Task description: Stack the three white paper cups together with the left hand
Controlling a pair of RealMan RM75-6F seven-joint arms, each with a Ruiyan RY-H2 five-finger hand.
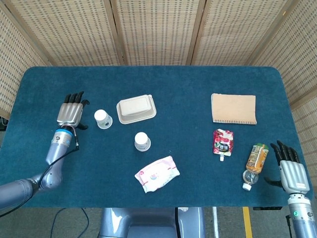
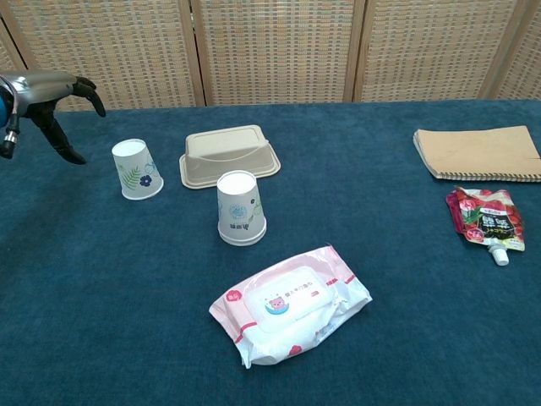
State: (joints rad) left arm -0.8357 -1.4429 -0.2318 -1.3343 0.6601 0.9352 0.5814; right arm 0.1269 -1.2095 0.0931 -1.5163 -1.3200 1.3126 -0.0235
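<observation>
Cups (image 1: 103, 119) apart; left hand (image 1: 70, 113) probably empty

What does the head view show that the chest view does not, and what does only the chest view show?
Only the head view shows the right hand, open at the table's near right corner, the bottle lying beside it, and the whole left hand.

Only the chest view shows the leaf and flower print on the side of the left cup, and the picture on the wipes pack.

Both show two stands of upside-down cups, the left cup and the middle cup, the lidded container, the notebook, the red pouch and the left hand, open beside the left cup.
</observation>
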